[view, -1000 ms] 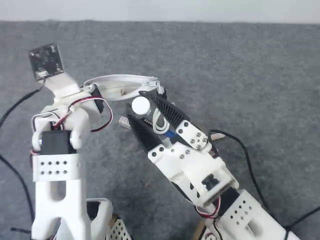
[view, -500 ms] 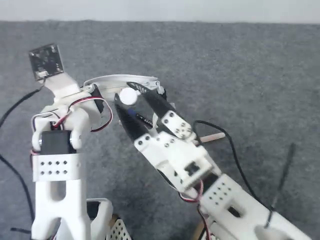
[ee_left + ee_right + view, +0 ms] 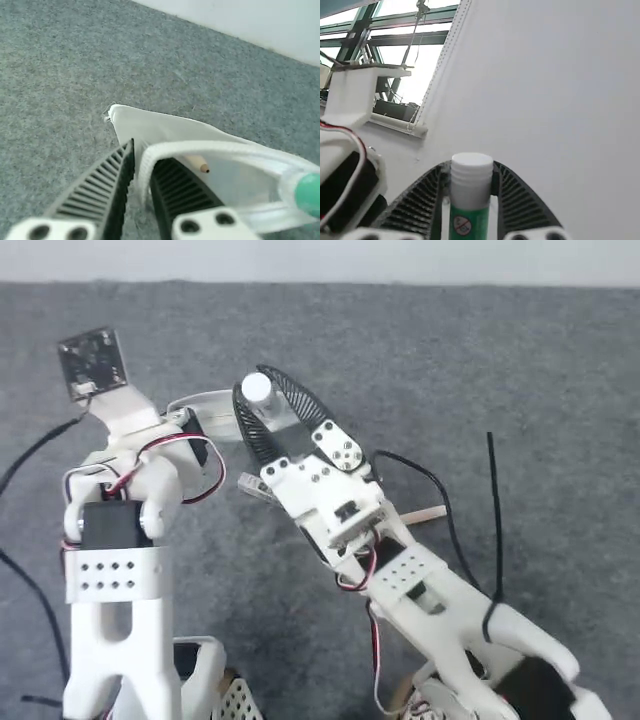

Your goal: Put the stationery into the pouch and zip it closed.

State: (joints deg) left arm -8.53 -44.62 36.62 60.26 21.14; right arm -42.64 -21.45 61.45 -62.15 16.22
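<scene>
A white translucent pouch (image 3: 210, 150) lies on the grey mat, and my left gripper (image 3: 140, 156) is shut on the rim of its open mouth. A pencil tip (image 3: 199, 164) shows inside it. In the high view the pouch (image 3: 205, 403) sticks out from under the left arm. My right gripper (image 3: 264, 402) is shut on a glue stick (image 3: 257, 388) with a white cap, held tilted up just beside the pouch mouth. The right wrist view shows the glue stick (image 3: 469, 192), green with a white cap, between the black fingers (image 3: 517, 200). Its green end (image 3: 310, 187) appears at the pouch mouth.
A wooden stick (image 3: 425, 514) lies on the mat right of the right arm. A small clear item (image 3: 250, 483) rests between the two arms. Black cables (image 3: 492, 500) trail along the right arm. The grey mat (image 3: 480, 360) runs to the far edge.
The right arm has swung left and away from the camera, tipping its gripper up and carrying the glue stick to the pouch mouth. The left arm has stayed still on the pouch.
</scene>
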